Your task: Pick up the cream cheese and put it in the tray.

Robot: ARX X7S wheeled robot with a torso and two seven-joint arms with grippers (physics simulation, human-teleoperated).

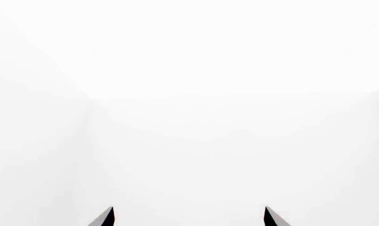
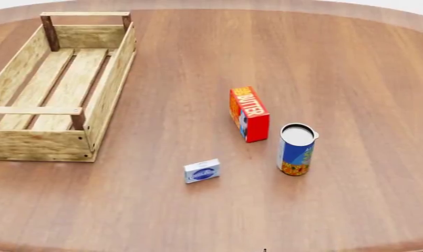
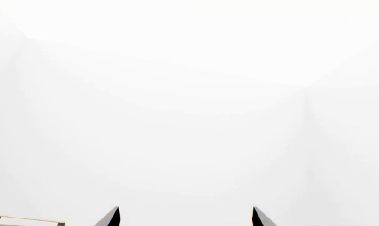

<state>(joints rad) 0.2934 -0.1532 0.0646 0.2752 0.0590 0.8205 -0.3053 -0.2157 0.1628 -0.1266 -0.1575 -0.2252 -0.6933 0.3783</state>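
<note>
Neither arm shows in the head view; only the round wooden table (image 2: 351, 68) and what stands on it are seen there. Each wrist camera faces a blank white background, with just the 2 dark fingertips of its own claw poking into the edge of the picture. The left gripper (image 1: 189, 217) has its tips set wide apart with nothing between them. The right gripper (image 3: 185, 217) is the same, spread wide and holding nothing; a sliver of light wood rail (image 3: 26, 219) shows at the corner of that picture, off to one side of the tips. Both claws point out at the white surroundings rather than down at the tabletop.

The cream cheese (image 2: 202, 171) stands on its side on the table toward the near edge, its blue oval logo facing that edge, well apart from the tray (image 2: 112, 86), which sits at the far left with its slatted floor bare. The butter box (image 2: 249, 114) stands on edge beyond and to the right of the cream cheese, and the can (image 2: 296, 149) stands upright just beside the butter box on its right.
</note>
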